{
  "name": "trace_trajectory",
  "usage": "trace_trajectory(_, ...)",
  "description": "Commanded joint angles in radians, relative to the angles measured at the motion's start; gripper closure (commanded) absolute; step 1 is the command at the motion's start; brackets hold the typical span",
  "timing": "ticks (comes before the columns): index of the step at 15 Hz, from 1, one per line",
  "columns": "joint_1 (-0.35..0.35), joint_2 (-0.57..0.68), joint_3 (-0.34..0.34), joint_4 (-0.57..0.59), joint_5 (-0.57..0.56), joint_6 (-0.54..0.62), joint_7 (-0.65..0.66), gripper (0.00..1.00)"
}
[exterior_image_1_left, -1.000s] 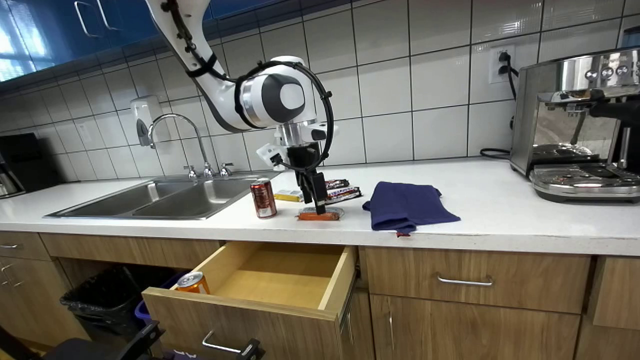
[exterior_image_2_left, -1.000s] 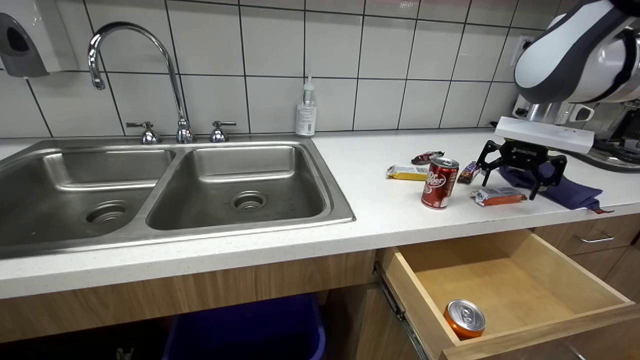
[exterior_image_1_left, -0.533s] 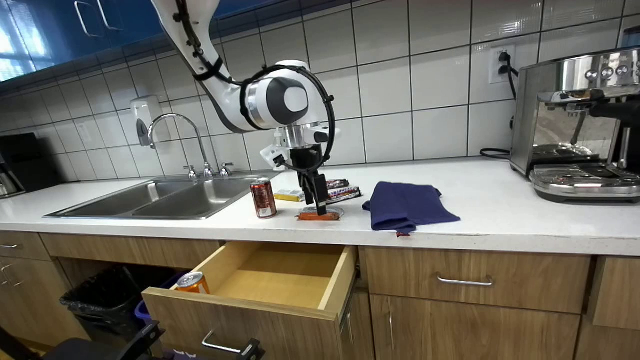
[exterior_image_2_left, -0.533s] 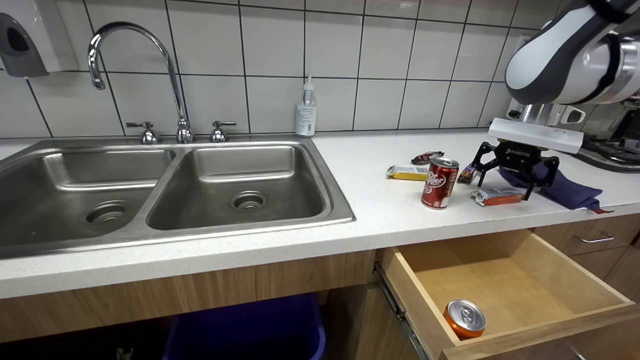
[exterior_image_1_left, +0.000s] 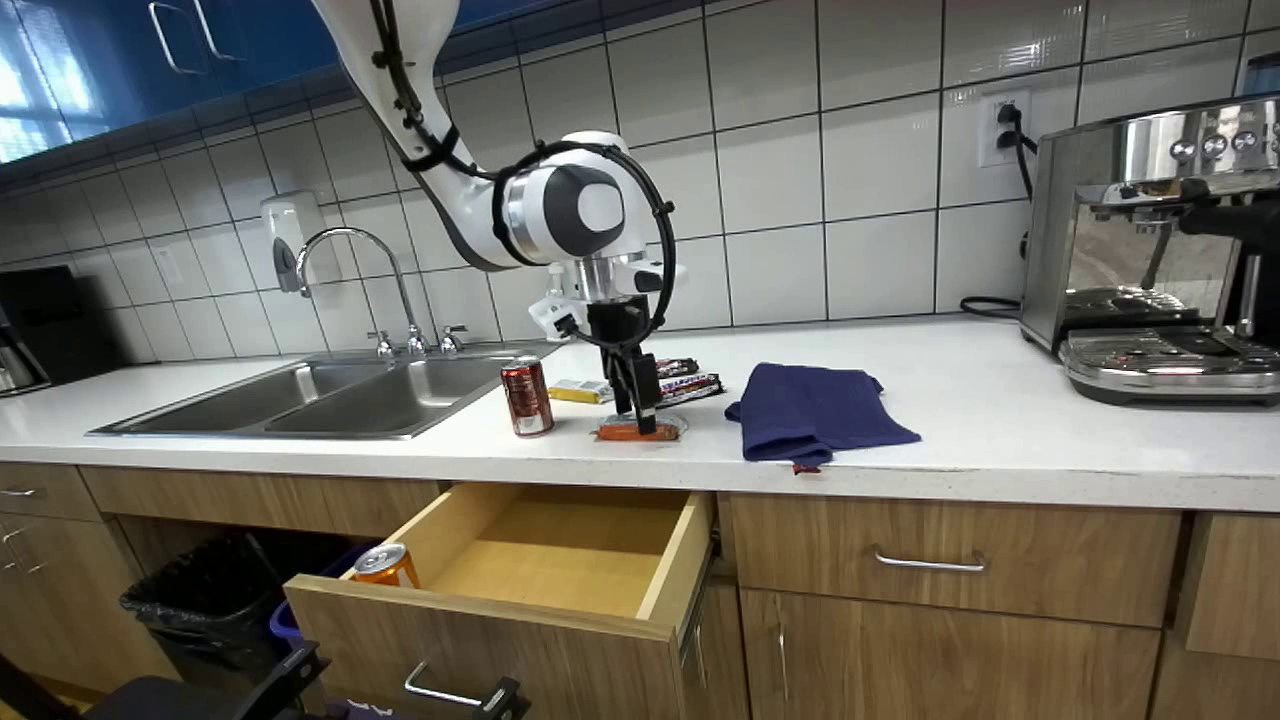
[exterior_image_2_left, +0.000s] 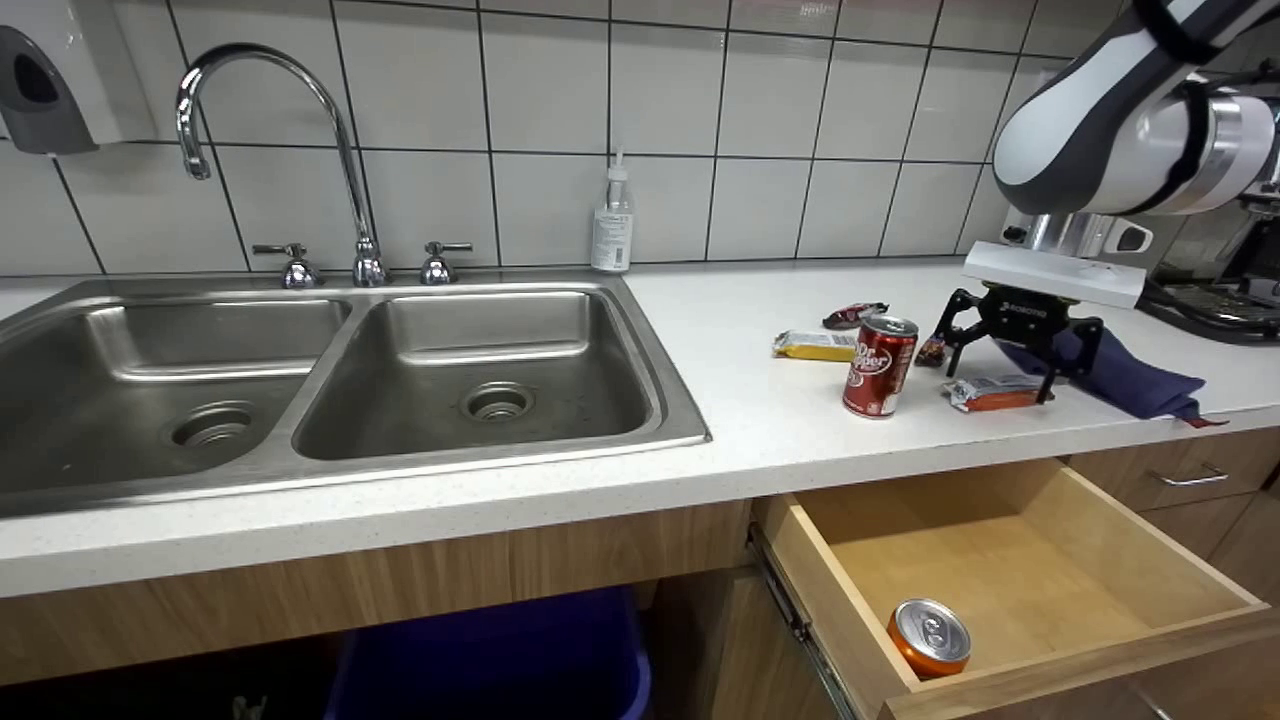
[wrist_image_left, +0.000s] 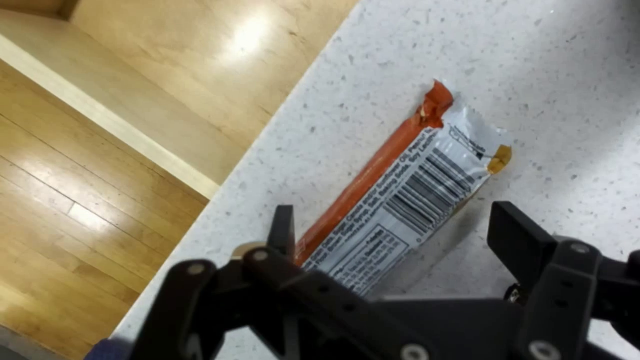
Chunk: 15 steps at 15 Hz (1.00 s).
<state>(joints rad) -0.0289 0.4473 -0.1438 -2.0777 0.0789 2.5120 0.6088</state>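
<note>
"So, what do we see changed with the gripper (exterior_image_2_left: 997, 388) in an exterior view?"

"It has come down and further left over the last second; its fingers (wrist_image_left: 515, 235), wide apart then, stand wide apart now."

"And where do we find the orange-and-white candy bar (wrist_image_left: 400, 195)?"

"Unmoved on the counter (exterior_image_1_left: 980, 400), by the near edge, between those fingers in our wrist view; whether they touch it, we can't tell. We have the Dr Pepper can (exterior_image_2_left: 880, 366) to its left and the navy cloth (exterior_image_1_left: 815, 412) to its right, both unshifted too."
</note>
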Motion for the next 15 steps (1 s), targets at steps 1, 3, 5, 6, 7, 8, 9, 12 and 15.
trace_trajectory(1, 0.013, 0.027, -0.011, 0.054, 0.016, -0.052, 0.012, 0.25)
trace_trajectory(3, 0.012, 0.034, -0.011, 0.061, 0.017, -0.056, 0.011, 0.34)
trace_trajectory(5, 0.012, 0.037, -0.010, 0.065, 0.018, -0.057, 0.009, 0.51)
trace_trajectory(6, 0.011, 0.039, -0.010, 0.067, 0.019, -0.057, 0.008, 0.60)
trace_trajectory(7, 0.011, 0.039, -0.010, 0.068, 0.018, -0.057, 0.007, 0.66)
trace_trajectory(8, 0.012, 0.038, -0.011, 0.066, 0.016, -0.056, 0.006, 0.75)
trace_trajectory(9, 0.012, 0.033, -0.011, 0.063, 0.016, -0.054, 0.004, 0.81)
trace_trajectory(12, 0.016, 0.006, -0.011, 0.032, 0.009, -0.037, -0.006, 0.82)
trace_trajectory(15, 0.020, -0.024, -0.011, -0.003, 0.002, -0.024, -0.018, 0.82)
